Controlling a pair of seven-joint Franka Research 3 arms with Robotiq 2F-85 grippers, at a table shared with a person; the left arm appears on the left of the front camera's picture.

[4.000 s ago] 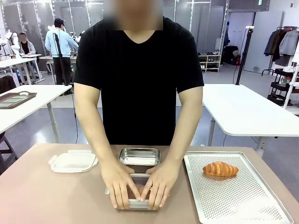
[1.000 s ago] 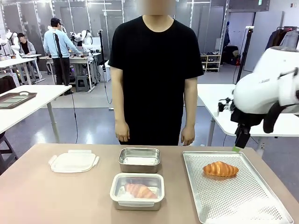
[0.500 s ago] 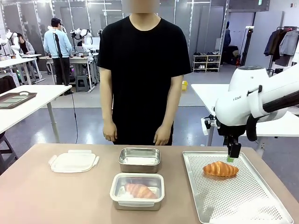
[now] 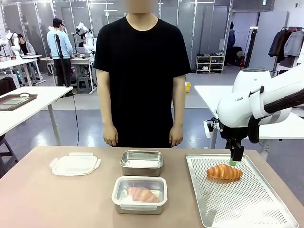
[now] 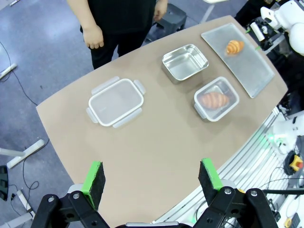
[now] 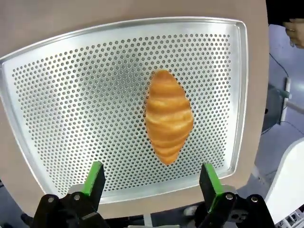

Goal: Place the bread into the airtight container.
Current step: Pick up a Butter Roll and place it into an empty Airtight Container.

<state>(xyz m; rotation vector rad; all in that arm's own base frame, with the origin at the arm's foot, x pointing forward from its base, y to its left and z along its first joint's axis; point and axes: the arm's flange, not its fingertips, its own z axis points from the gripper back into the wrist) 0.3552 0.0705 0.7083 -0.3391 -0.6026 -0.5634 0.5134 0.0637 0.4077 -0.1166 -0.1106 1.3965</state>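
Note:
A golden croissant-shaped bread (image 4: 224, 172) (image 6: 168, 116) lies on the perforated metal tray (image 4: 247, 209) at the table's right. My right gripper (image 4: 233, 161) (image 6: 151, 179) hangs open just above the bread's far side, touching nothing. An open steel airtight container (image 4: 141, 163) (image 5: 185, 62) stands at mid-table with nothing in it. In front of it a second container (image 4: 139, 194) (image 5: 216, 98) holds another bread under a clear lid. My left gripper (image 5: 152, 176) is open, high above the table's near-left edge.
A white plastic lid (image 4: 75, 164) (image 5: 115, 101) lies at the table's left. A person in a black shirt (image 4: 141, 71) stands at the far edge, hands at their sides. The tray's front half (image 4: 256, 214) is bare.
The right arm swung in from the right and came down over the bread. The person, who earlier pressed a lid onto the front container, has stood up and drawn their hands back.

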